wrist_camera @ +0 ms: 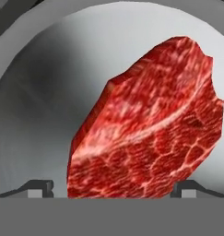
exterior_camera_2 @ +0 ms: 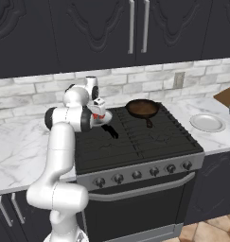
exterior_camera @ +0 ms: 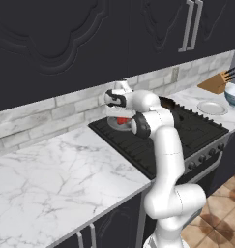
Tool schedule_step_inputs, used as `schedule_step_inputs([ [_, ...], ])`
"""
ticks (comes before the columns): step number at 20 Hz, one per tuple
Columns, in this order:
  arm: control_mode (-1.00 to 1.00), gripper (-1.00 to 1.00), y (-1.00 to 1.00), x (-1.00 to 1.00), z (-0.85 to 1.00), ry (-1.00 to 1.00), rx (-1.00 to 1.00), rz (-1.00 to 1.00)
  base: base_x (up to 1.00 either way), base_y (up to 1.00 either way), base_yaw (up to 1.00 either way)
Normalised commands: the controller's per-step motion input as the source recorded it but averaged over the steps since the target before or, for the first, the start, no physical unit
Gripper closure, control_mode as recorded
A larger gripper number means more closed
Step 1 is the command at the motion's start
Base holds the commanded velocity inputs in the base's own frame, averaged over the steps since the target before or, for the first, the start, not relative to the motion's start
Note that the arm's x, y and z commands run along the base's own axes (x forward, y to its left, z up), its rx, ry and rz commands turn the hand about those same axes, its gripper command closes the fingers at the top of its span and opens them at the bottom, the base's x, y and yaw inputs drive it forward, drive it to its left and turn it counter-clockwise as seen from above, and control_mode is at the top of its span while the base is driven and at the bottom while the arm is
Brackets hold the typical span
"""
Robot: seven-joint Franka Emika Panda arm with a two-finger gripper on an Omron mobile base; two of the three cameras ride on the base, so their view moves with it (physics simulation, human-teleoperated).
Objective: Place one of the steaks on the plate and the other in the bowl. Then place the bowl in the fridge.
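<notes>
Hovering my gripper [wrist_camera: 111, 186] low over a steak [wrist_camera: 150, 124], jaws spread wide with one fingertip [wrist_camera: 37, 188] showing on each side of the meat and nothing grasped. That steak is lying in a round grey pan [wrist_camera: 35, 115] on the back left of the stove [exterior_camera_2: 135, 139]. A dark skillet [exterior_camera_2: 142, 108] is sitting on the back right burner. Off to the right, the plate [exterior_camera_2: 207, 122] is resting bare on the marble counter [exterior_camera: 51, 169], with the bowl [exterior_camera: 233, 94] just beyond it
</notes>
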Motion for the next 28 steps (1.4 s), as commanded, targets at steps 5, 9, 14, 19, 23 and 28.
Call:
schedule_step_inputs([
  [5,-1.0,-1.0,0.0,0.0,-0.48,0.08,0.01,-0.04,0.0,0.0,0.0],
  [9,-1.0,1.0,0.04,0.0,-0.37,0.1,0.04,-0.04,0.0,0.0,0.0],
  [14,-1.0,1.0,0.0,0.0,-0.36,0.04,0.05,-0.03,0.0,0.0,0.0],
  [19,-1.0,1.0,0.02,0.0,0.04,0.0,-0.04,-0.01,0.0,0.0,0.0],
  [23,-1.0,1.0,-0.24,-0.01,0.15,0.0,-0.07,0.0,0.0,0.0,0.0],
  [28,-1.0,1.0,-0.42,0.0,-0.04,-0.12,-0.04,0.01,0.0,0.0,0.0],
])
